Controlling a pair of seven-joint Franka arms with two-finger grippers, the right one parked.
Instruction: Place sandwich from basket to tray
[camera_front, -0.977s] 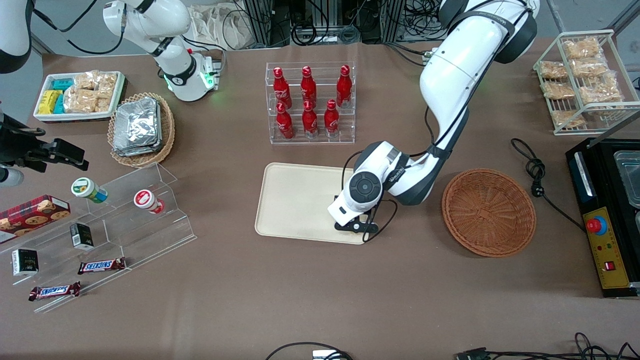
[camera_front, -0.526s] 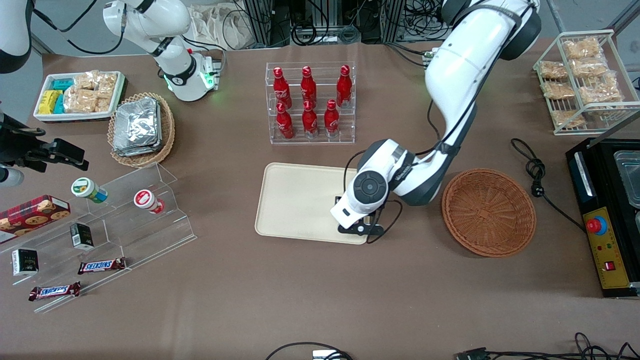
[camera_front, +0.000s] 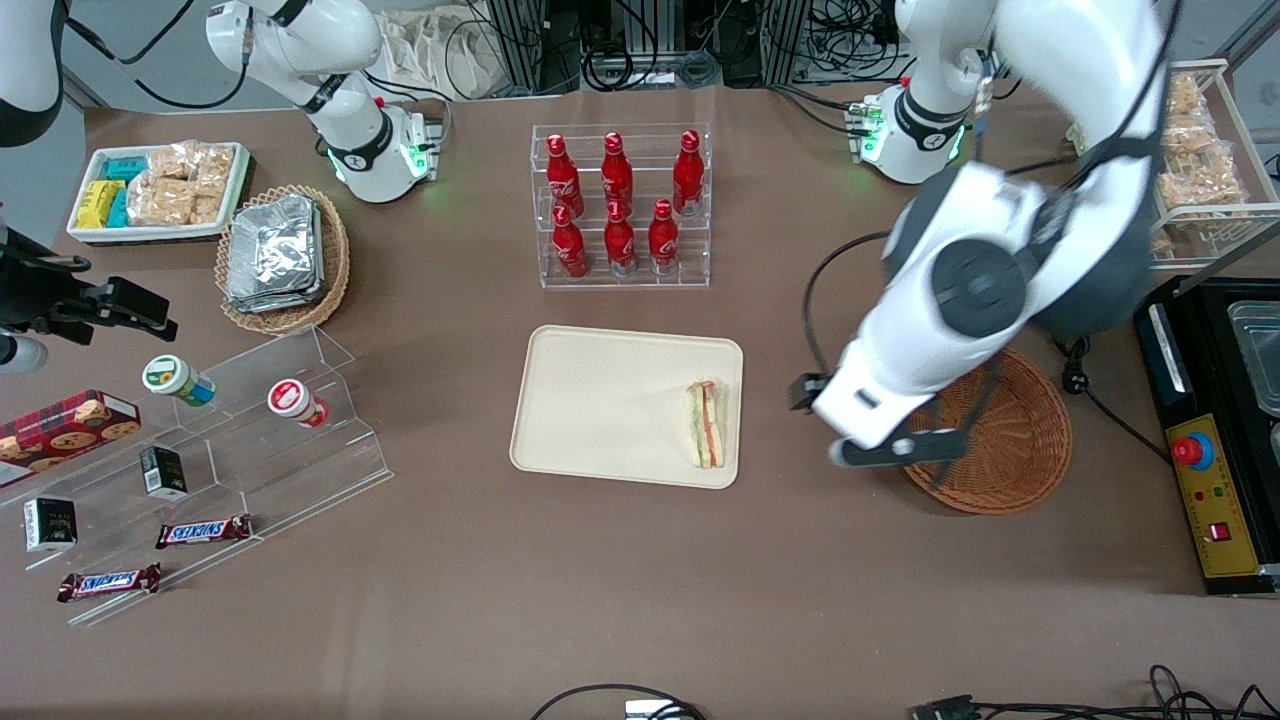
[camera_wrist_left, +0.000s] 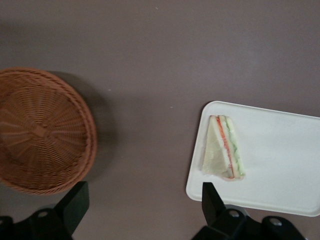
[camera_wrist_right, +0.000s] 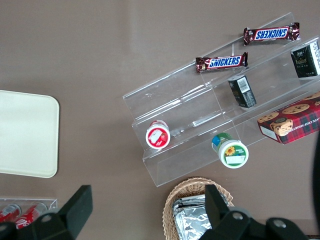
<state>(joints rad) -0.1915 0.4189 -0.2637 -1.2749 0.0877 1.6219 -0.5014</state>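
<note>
Front view: the sandwich (camera_front: 706, 423) lies on the tray (camera_front: 600, 400), at its edge nearest the raised gripper (camera_front: 885, 450), long axis running toward the camera. Left wrist view: fingers (camera_wrist_left: 75, 202) spread, empty, above bare table between wicker basket (camera_wrist_left: 40, 130) and tray (camera_wrist_left: 280, 150).

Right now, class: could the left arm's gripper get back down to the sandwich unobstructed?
Probably yes. The gripper hangs open over bare table beside the basket, and the sandwich lies uncovered on the tray.
</note>
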